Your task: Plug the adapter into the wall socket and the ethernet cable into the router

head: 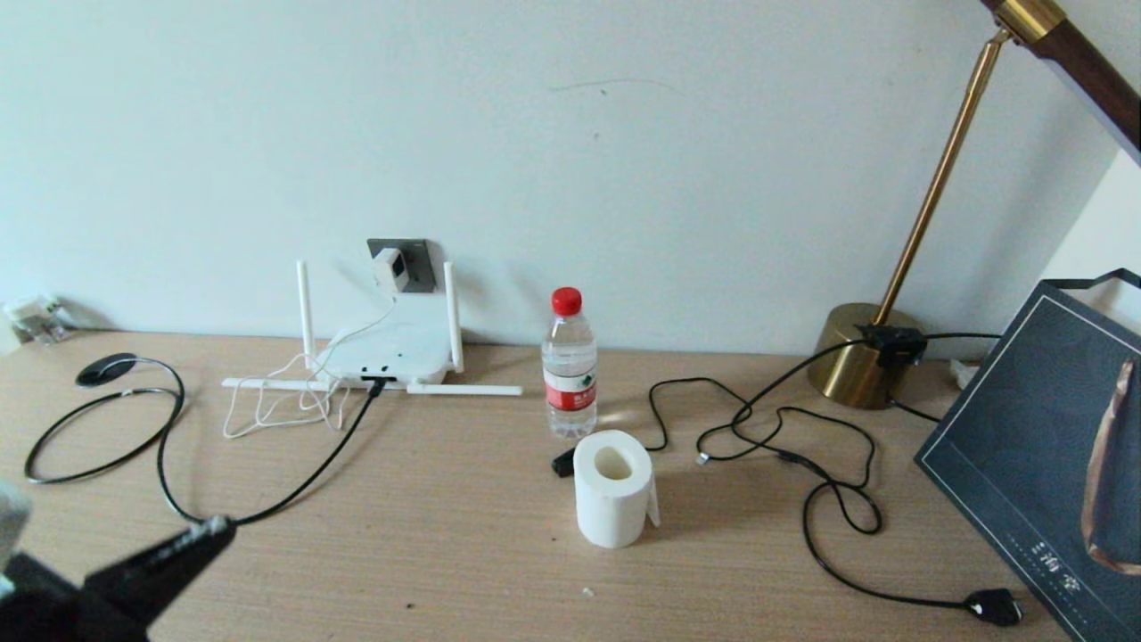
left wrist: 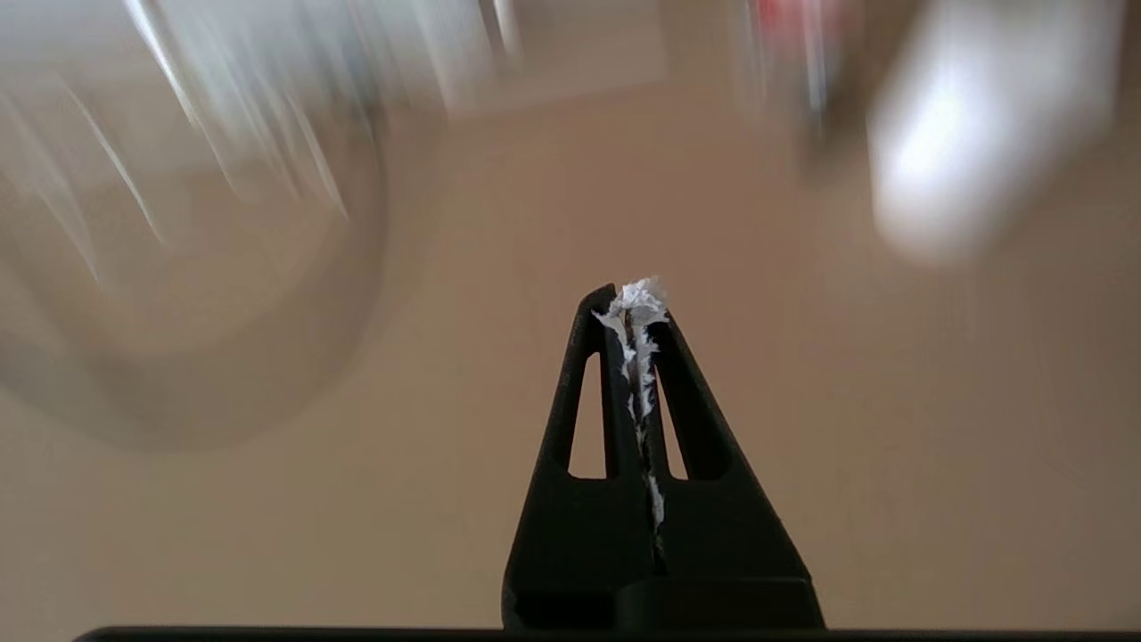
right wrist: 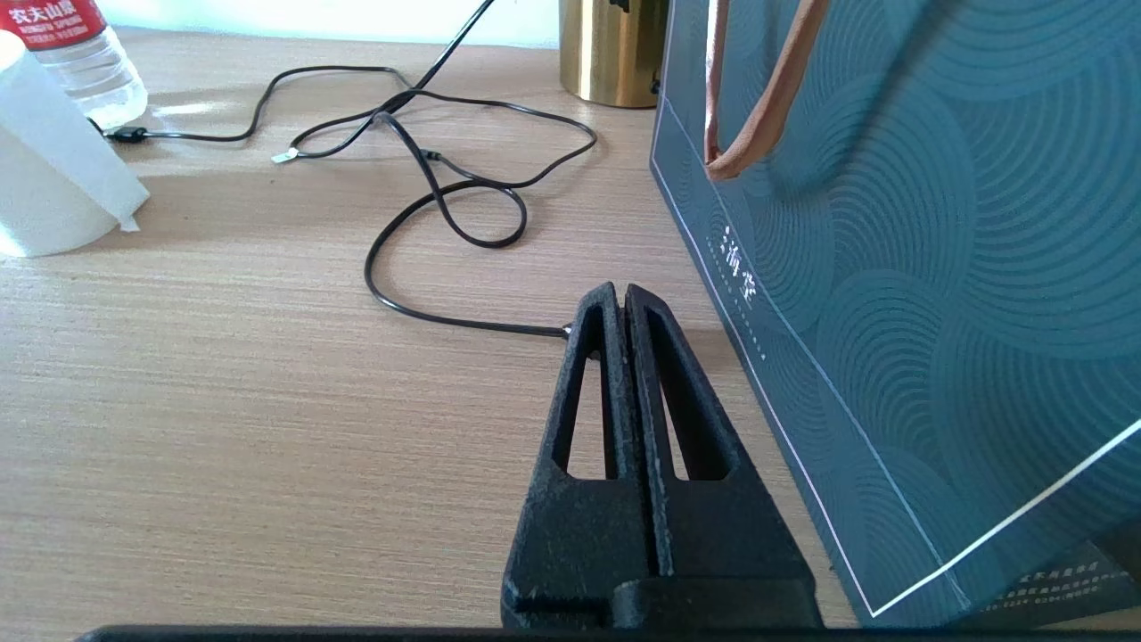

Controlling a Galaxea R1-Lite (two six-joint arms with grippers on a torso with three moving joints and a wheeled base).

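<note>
The adapter (head: 392, 268) sits in the wall socket (head: 412, 259) at upper centre-left of the frame and the ethernet cable (head: 312, 477) is plugged into the router (head: 385, 353) just below, while the left hand (head: 207, 531), lower left, is closed on a small scrap of white tissue and the right hand (right wrist: 620, 294), beside a dark bag (right wrist: 936, 267), is closed on nothing.

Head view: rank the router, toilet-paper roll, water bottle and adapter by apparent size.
1. router, antennas included
2. water bottle and toilet-paper roll: similar, and the roll sits nearer the camera
3. adapter
</note>
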